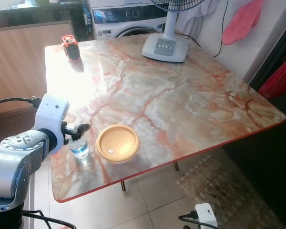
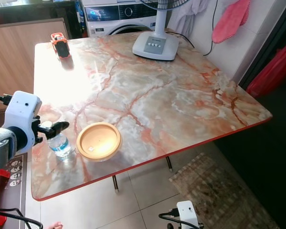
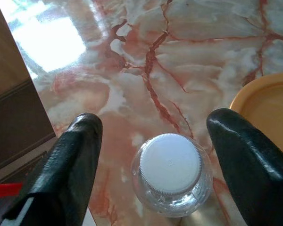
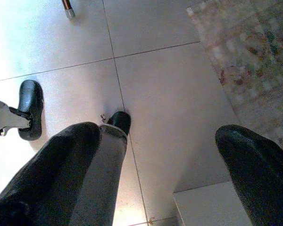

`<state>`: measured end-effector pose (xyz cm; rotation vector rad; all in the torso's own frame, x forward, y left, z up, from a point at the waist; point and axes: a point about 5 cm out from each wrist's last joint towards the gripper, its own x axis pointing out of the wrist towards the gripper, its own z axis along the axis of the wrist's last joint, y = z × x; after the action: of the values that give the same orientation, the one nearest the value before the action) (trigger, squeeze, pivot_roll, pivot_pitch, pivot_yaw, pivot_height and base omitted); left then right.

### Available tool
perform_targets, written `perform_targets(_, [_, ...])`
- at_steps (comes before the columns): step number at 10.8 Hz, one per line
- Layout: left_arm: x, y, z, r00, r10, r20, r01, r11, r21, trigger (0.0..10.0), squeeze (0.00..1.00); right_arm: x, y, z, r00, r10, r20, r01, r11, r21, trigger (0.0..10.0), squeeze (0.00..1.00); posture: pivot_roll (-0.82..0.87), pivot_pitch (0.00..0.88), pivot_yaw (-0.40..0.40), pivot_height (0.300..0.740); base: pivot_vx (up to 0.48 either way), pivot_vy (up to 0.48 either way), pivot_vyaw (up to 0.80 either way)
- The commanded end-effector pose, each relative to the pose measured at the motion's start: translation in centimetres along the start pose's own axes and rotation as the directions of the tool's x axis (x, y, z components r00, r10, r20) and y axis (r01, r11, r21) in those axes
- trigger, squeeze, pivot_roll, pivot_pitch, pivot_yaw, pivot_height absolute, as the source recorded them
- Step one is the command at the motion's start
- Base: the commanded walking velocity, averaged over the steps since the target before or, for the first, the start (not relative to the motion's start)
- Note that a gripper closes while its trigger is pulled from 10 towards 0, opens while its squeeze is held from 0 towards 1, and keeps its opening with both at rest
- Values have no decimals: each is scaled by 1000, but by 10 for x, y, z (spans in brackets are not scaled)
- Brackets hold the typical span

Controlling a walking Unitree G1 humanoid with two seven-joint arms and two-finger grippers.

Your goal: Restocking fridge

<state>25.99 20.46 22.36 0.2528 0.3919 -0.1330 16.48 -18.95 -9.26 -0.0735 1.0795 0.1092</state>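
One small clear water bottle [image 3: 171, 175], just beside the orange bowl [image 1: 117, 142], likely light, slick and crushable, sits between the spread fingers of the left gripper [image 3: 165, 165], best gripped mid-body.

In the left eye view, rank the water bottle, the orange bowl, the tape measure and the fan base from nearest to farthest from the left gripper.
1. Water bottle, directly under the left gripper.
2. Orange bowl, beside the bottle near the table's front edge.
3. Tape measure, far left corner.
4. Fan base, far side, toward the right.

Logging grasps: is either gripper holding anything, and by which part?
Nothing held. The open left gripper straddles the water bottle without touching; the right gripper hangs open.
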Motion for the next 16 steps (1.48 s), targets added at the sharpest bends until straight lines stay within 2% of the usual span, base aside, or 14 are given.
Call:
perform_targets(1, [0,2,-1,1000,6,-3,-6,1000,8,0,0,0,-3,0,1000,-6,-5,6,1000,-12,10000,0,99,66,-72,740,0,0,0])
perform_targets(12, [1,-3,-2,1000,-3,-1,3,1000,1,0,0,-1,-4,0,1000,1,-11,-2,999,-37,10000,0,98,69,-76,740,0,0,0])
perform_targets(15, [4,1,-4,999,39,-8,-39,999,17,0,0,-1,-3,1,1000,3,-10,-3,999,-38,10000,0,97,67,-74,740,0,0,0])
perform_targets(16, [5,6,-2,995,95,19,-96,995,15,0,0,-1,-4,1,1000,1,-10,-1,999,-36,10000,0,99,66,-74,740,0,0,0])
